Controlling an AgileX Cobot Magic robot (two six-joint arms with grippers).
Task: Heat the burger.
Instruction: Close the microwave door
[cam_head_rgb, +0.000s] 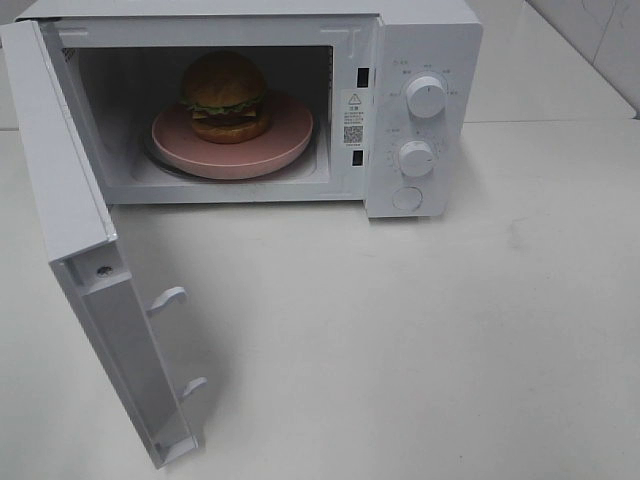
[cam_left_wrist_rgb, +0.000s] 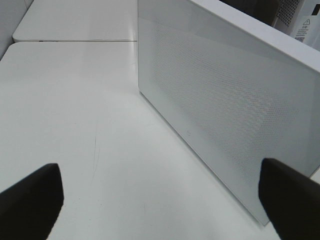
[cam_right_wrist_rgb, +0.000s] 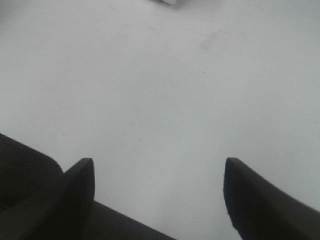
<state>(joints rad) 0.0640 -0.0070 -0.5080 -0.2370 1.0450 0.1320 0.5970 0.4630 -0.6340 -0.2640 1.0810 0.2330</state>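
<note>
The burger (cam_head_rgb: 224, 96), with golden-brown bun, green lettuce and dark patty, sits on a pink round plate (cam_head_rgb: 285, 140) inside the white microwave (cam_head_rgb: 420, 60), whose door (cam_head_rgb: 70, 220) hangs wide open to the left. Neither arm shows in the exterior high view. In the left wrist view my left gripper (cam_left_wrist_rgb: 162, 197) is open, its black fingertips (cam_left_wrist_rgb: 30, 200) wide apart over bare table, with the outer face of the door (cam_left_wrist_rgb: 220, 110) just beyond them. My right gripper (cam_right_wrist_rgb: 159, 192) is open above empty white tabletop (cam_right_wrist_rgb: 160, 90), nothing between its fingers.
Two round knobs (cam_head_rgb: 426, 97) and a round button (cam_head_rgb: 407, 198) sit on the microwave's right panel. Two latch hooks (cam_head_rgb: 168, 298) stick out from the door's inner edge. White tabletop (cam_head_rgb: 420, 330) spreads in front of and right of the microwave.
</note>
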